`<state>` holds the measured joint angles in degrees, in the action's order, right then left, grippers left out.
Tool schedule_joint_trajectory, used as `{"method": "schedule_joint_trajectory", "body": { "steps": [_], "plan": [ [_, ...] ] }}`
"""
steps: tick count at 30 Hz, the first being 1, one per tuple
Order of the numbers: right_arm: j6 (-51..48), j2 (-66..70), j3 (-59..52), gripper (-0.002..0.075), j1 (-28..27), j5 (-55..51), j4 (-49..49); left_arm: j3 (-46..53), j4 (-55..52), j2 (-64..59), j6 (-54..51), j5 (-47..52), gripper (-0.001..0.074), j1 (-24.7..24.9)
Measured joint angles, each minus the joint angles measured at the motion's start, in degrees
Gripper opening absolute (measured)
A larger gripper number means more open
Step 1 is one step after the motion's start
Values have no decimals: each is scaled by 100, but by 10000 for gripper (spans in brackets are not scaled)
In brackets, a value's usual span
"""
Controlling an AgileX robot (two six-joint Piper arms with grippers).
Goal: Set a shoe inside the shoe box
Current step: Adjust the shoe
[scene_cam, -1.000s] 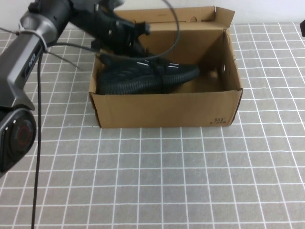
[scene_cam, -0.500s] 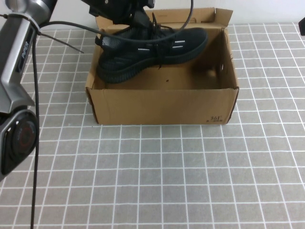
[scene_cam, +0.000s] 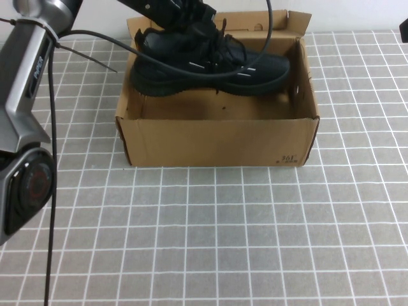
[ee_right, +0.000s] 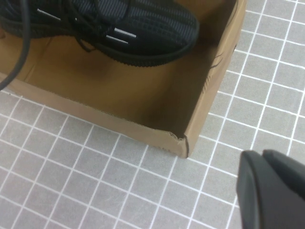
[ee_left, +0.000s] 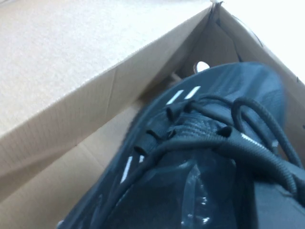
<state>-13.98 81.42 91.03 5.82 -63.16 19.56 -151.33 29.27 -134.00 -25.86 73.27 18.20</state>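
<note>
Black and clamped tight, the left gripper (scene_cam: 185, 16) grasps the black knit lace-up sneaker (scene_cam: 210, 64) at its collar near the laces, at the far edge of the grey gridded table (scene_cam: 255, 242), above the back of the brown corrugated cardboard shoe box (scene_cam: 217, 143). The sneaker hangs roughly level over the open box, heel toward the box's left wall and toe reaching close to its right wall, sole apparently clear of the cardboard floor; the left wrist view shows the laces and white dash marks close up, with the inner walls and a far corner of the box behind them. The step in hand looks like the placing itself: the sneaker is inside the box's outline but does not seem set down. The next move likely calls for a straight descent until the sole rests on the floor, keeping the toe off the right wall, and only then a release. The left arm reaches in from the table's left edge, its silver link rising steeply and the dark forearm bending over the box's back rim in front of the raised lid flap. The right gripper (ee_right: 274, 188) is closed on nothing and hovers parked above the table off the box's front right corner, well clear of the sneaker.
</note>
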Motion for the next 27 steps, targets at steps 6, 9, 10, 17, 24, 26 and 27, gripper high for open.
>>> {"method": "schedule_joint_trajectory", "body": {
  "steps": [6, 9, 10, 17, 24, 26, 27],
  "plan": [
    [0, 0, 0, -16, 0, 0, 0, 0, 172, -11, -235, -138, 2, 0],
    [0, 0, 0, -16, 0, 8, 0, 0, 350, -80, -445, -193, 1, 9],
    [0, 0, 0, -16, 0, 8, -10, 0, 379, -112, -508, -204, 1, 9],
    [0, 0, 0, -16, 0, 8, -104, 0, 349, -358, -744, -362, 1, 9],
    [0, 0, 0, -16, 0, 8, -138, 0, 281, -384, -781, -605, 1, 9],
    [0, 0, 0, -16, 0, 35, -138, 0, 281, -415, -781, -642, 1, 9],
    [0, 0, 0, -16, 0, 54, -138, 0, 293, -447, -781, -654, 1, 9]
  ]
}}
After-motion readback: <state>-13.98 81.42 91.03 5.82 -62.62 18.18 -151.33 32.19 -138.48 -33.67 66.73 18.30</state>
